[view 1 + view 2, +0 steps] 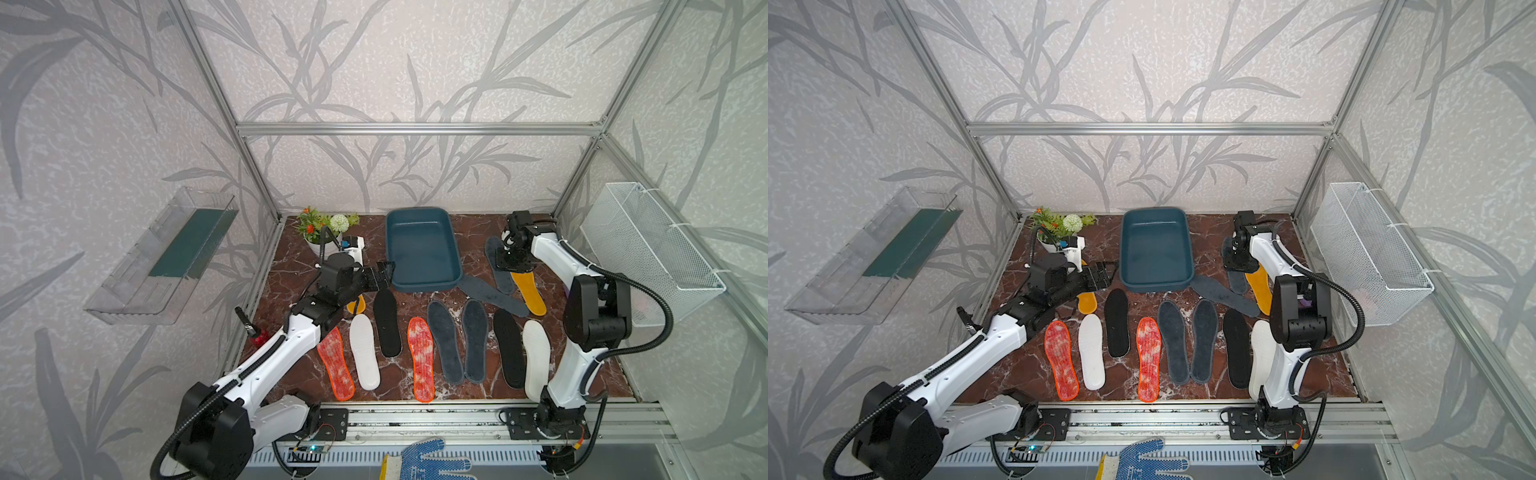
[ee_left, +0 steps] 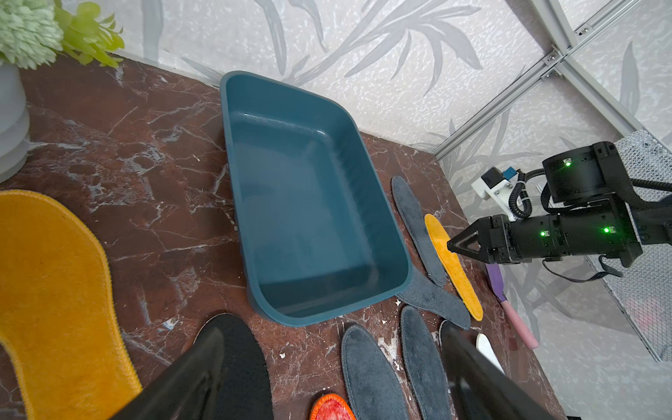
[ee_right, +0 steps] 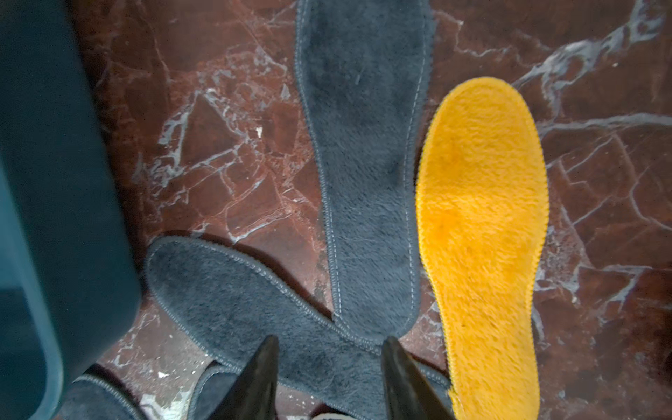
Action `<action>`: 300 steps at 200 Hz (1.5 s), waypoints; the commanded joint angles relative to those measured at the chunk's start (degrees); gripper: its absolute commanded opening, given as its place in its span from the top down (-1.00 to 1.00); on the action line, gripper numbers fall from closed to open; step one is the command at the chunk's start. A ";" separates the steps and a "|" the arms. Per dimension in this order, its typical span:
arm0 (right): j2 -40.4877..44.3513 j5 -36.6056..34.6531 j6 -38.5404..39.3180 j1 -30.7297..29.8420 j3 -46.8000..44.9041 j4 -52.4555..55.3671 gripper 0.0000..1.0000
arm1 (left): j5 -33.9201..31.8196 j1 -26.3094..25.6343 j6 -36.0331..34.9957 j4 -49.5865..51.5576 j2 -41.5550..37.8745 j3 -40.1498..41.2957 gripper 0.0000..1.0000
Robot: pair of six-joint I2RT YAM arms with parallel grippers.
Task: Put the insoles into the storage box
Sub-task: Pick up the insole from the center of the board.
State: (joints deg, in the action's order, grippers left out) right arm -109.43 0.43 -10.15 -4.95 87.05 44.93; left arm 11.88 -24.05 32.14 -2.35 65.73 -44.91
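Observation:
The teal storage box (image 1: 419, 253) (image 2: 309, 203) stands empty at the back middle of the table. Several insoles lie in a row in front of it: red-orange (image 1: 336, 363), white (image 1: 365, 351), black (image 1: 387, 323) and dark grey (image 1: 445, 341). To the right of the box lie a mustard insole (image 1: 528, 293) (image 3: 480, 218) and two overlapping dark grey ones (image 1: 490, 294) (image 3: 363, 145). My left gripper (image 1: 385, 271) (image 2: 332, 329) is open and empty at the box's front left corner. My right gripper (image 1: 510, 266) (image 3: 331, 340) hovers open over the slanted grey insole (image 3: 254, 309), holding nothing.
A potted plant (image 1: 324, 226) stands at the back left. A clear shelf (image 1: 166, 253) hangs on the left wall and a wire basket (image 1: 648, 249) on the right. A blue-dotted glove (image 1: 428, 461) lies off the front rail. A purple-pink tool (image 2: 509, 309) lies near the right edge.

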 commanded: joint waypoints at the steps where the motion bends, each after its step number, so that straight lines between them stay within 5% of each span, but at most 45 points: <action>1: -1.79 -5.23 1.58 -1.59 -0.65 0.33 0.02 | -0.99 -0.62 0.60 -1.48 0.49 -1.64 -0.83; 82: -5.01 -8.63 1.25 -5.74 -1.85 -0.59 -0.08 | -1.35 -0.86 -0.32 0.23 1.06 -2.24 -0.83; 221: -23.12 -0.19 2.92 2.22 25.41 3.54 -0.39 | -3.47 -0.90 -1.51 5.00 -0.07 -3.44 -0.83; 300: -28.13 -4.65 2.80 2.31 32.49 6.65 -0.48 | -4.45 -0.88 -1.48 6.41 -0.85 -3.30 -0.83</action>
State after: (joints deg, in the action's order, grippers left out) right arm -137.78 -2.00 -7.84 -2.98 118.39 49.23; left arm 8.67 -24.71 31.05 2.68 66.17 -46.57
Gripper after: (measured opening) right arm 0.720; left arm 0.917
